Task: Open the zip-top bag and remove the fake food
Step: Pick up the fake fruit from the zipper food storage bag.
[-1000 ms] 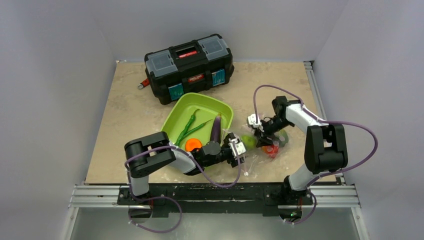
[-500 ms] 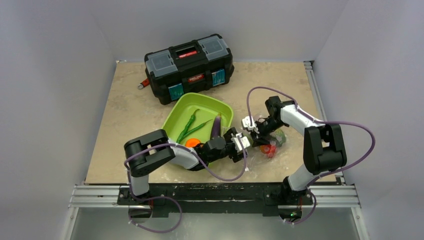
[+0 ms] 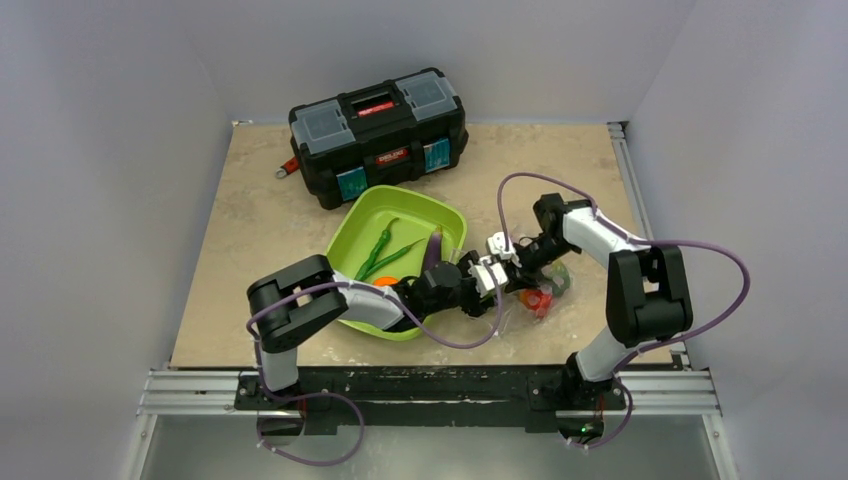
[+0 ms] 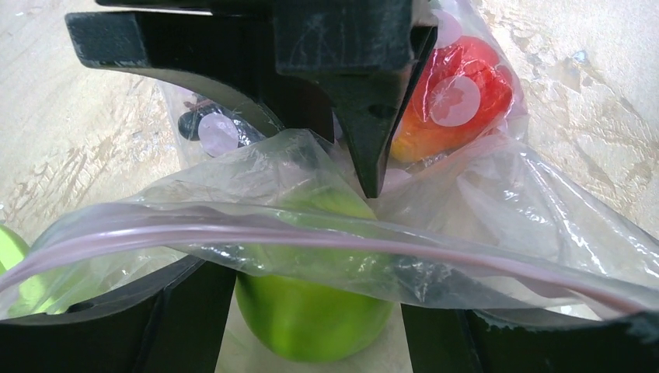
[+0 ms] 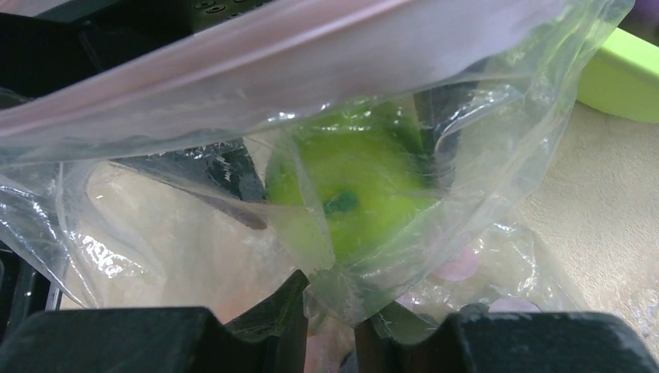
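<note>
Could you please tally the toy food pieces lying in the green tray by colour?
In the green tray:
Green bean pods: 2
Purple eggplant: 1
Orange fruit, partly hidden: 1
Total: 4

The zip-top bag (image 4: pixel 497 194) — clear, crinkly, glossy plastic; lime (image 4: pixel 311 318) smooth and shiny; table (image 3: pixel 270 210) — matt, mottled, stone-like.
</note>
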### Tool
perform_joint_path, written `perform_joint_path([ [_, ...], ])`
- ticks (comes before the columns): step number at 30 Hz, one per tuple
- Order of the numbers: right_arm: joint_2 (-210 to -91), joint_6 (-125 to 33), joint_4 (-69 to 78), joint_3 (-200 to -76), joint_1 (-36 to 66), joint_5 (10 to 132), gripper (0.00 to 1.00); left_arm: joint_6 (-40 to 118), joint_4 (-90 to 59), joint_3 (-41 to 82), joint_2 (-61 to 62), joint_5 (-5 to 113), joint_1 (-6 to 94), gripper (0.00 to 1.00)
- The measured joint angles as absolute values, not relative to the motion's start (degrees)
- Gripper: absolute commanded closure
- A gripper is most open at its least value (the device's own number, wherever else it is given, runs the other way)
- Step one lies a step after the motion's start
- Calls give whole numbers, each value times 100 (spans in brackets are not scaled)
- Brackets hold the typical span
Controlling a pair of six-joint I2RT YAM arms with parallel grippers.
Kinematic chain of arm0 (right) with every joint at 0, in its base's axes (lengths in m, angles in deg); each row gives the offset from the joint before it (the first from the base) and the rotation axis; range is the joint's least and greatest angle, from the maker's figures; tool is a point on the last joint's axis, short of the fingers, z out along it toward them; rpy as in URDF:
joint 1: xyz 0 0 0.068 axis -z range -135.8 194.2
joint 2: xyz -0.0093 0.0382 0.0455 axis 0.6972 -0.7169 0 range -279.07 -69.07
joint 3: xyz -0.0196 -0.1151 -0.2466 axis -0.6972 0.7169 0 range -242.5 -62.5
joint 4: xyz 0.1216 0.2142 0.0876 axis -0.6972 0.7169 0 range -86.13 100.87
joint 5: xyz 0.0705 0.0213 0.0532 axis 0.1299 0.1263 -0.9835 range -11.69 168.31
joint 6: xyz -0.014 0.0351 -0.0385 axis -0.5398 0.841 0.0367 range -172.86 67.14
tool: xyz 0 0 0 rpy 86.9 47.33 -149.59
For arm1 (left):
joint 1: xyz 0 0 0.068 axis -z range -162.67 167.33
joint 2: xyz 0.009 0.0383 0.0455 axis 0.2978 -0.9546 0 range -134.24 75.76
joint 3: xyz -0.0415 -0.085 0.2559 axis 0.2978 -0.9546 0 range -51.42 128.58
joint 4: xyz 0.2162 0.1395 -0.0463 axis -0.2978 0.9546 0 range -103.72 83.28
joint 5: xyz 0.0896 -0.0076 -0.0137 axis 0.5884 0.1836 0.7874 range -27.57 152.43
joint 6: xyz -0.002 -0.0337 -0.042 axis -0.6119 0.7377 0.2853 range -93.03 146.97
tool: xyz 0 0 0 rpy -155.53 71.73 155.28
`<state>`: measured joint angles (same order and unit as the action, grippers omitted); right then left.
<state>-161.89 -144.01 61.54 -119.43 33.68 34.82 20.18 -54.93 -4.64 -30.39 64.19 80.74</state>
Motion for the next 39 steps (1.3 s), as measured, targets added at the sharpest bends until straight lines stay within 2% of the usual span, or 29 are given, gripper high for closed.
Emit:
perform_joint_path([
  [9, -16208, -14395, 6197, -11973, 3527, 3351, 82, 2121, -4929, -151, -3043, 6395, 8048, 27],
  [12, -16208, -14377, 6202, -11971, 3582, 3238, 82, 2187, -4815, -103, -3043, 6430, 8048, 29],
  [14, -16206, -14375, 6202, -11967, 3612, 3187, 82, 2226, -4802, -101, -3043, 6443, 8044, 37],
  [15, -16206, -14377, 6199, -11958, 3630, 3163, 82, 2246, -4791, -95, -3043, 6458, 8044, 45],
  [17, -16206, -14384, 6199, -11941, 3669, 3102, 82, 2316, -4767, -77, -3043, 6482, 8044, 69],
  [20, -16206, -14390, 6202, -11914, 3715, 3047, 82, 2416, -4677, -36, -3043, 6515, 8028, 87],
  [27, -16187, -14395, 6202, -11827, 3838, 2927, 82, 2495, -4393, -9, -2910, 6377, 8007, 100],
  [39, -15835, -14283, 6086, -11689, 4074, 2940, 82, 2904, -3939, -219, -2018, 5973, 8039, 100],
])
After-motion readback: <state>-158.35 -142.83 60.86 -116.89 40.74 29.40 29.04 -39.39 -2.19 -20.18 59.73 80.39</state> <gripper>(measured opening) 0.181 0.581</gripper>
